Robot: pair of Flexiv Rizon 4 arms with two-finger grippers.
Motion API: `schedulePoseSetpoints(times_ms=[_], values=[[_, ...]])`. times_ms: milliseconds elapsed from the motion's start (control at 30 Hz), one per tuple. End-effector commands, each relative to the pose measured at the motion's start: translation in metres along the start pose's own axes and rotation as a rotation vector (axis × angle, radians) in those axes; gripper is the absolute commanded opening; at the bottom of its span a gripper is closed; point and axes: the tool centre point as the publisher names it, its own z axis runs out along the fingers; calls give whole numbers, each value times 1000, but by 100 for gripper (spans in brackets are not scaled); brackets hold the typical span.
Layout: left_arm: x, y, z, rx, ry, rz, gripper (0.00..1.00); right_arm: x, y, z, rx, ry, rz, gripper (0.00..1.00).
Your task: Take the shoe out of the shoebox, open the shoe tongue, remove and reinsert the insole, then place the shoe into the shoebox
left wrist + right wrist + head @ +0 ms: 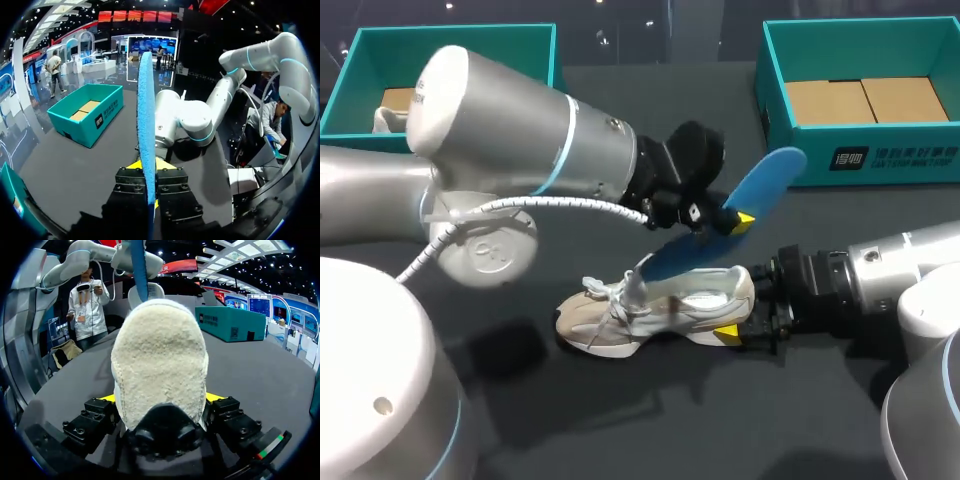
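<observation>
Shoe lies on its sole mid worktop, well outside both boxes. Its long axis runs across, toe toward the left arm's side, heel toward the right. The right claw is clamped on the heel, one yellow tip on each side; the right wrist view shows the fuzzy heel filling the gap between the fingers. Insole is out of the shoe, blue, pinched edge-on in the left claw, whose fingers are closed flat on it (left wrist view). Insole's long axis is tilted: the low end is just above the shoe opening near the tongue and the high end points up toward the right box. Cannot tell if the low tip is still inside. Judgement: removal is the step in hand, and it turns on drawing the insole up clear of the shoe; the left arm does it while the right steadies the shoe. Right box holds only a cardboard base, no shoe. Left box has cardboard and a pale thing in its corner, partly hidden by the arm, unclear what.
</observation>
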Motion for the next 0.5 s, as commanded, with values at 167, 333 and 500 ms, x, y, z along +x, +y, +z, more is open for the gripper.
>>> schedulePoseSetpoints(times_ms=[167, 333, 500], values=[[14, -44, -58, 262, 173, -228, 0, 1, 0, 1, 4, -1, 1, 0], [14, -44, -58, 262, 173, -228, 0, 1, 0, 1, 4, -1, 1, 0], [14, -44, -58, 262, 173, -228, 0, 1, 0, 1, 4, -1, 1, 0]])
